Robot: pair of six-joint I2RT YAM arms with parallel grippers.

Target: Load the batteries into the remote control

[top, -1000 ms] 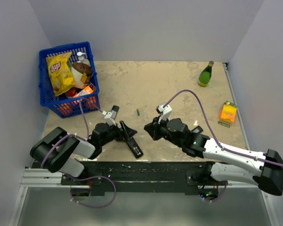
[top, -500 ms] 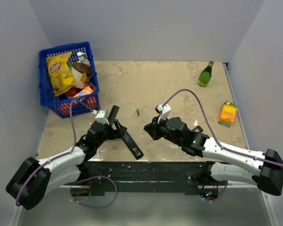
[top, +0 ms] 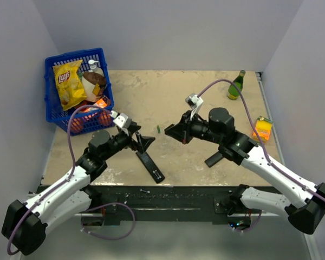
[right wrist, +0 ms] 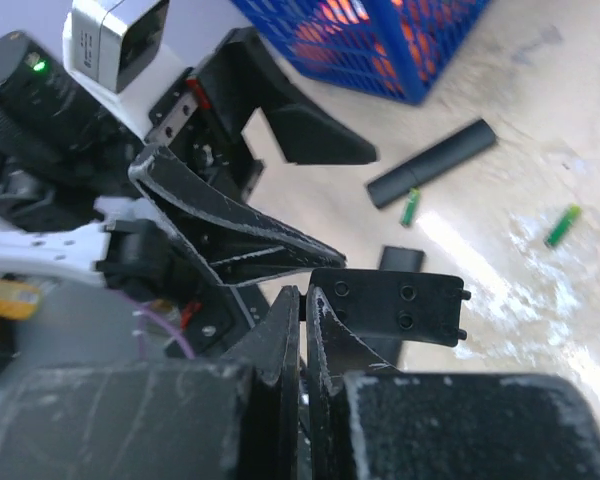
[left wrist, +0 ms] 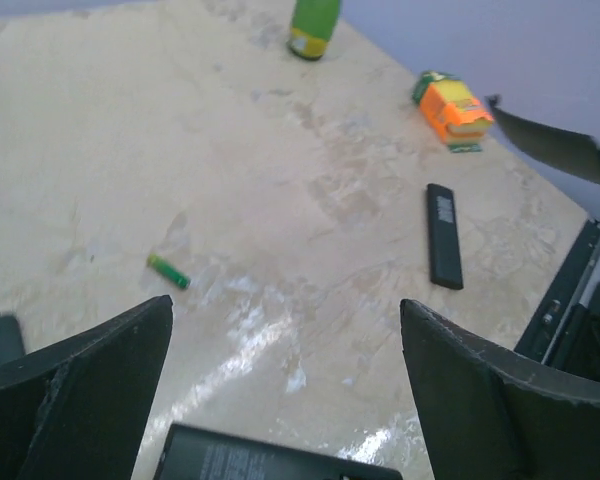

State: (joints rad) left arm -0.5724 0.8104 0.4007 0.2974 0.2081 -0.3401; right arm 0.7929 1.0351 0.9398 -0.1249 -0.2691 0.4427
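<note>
The long slim black remote control (top: pixel 150 165) lies slantwise near the table's front edge. Its labelled back shows at the bottom of the left wrist view (left wrist: pixel 270 460). My left gripper (top: pixel 145 142) is open and empty just above and beyond it, and the left wrist view shows its jaws wide apart (left wrist: pixel 285 390). My right gripper (top: pixel 169 131) faces it, shut on a small black back cover (right wrist: pixel 395 308). One small green battery (top: pixel 158 129) lies on the table between the grippers and also shows in the left wrist view (left wrist: pixel 168 271). The right wrist view shows two batteries (right wrist: pixel 410 206), (right wrist: pixel 562 226).
A blue basket (top: pixel 76 54) of groceries stands at the back left. A green bottle (top: pixel 236 85) and an orange box (top: pixel 262 130) are at the right. A shorter black remote (top: pixel 219 157) lies under my right arm. A rounded black remote (right wrist: pixel 432 163) lies near the basket.
My left arm has stretched out, and its gripper has risen off the long remote towards the table's middle. My right arm has lifted and swung back, uncovering the shorter remote.
</note>
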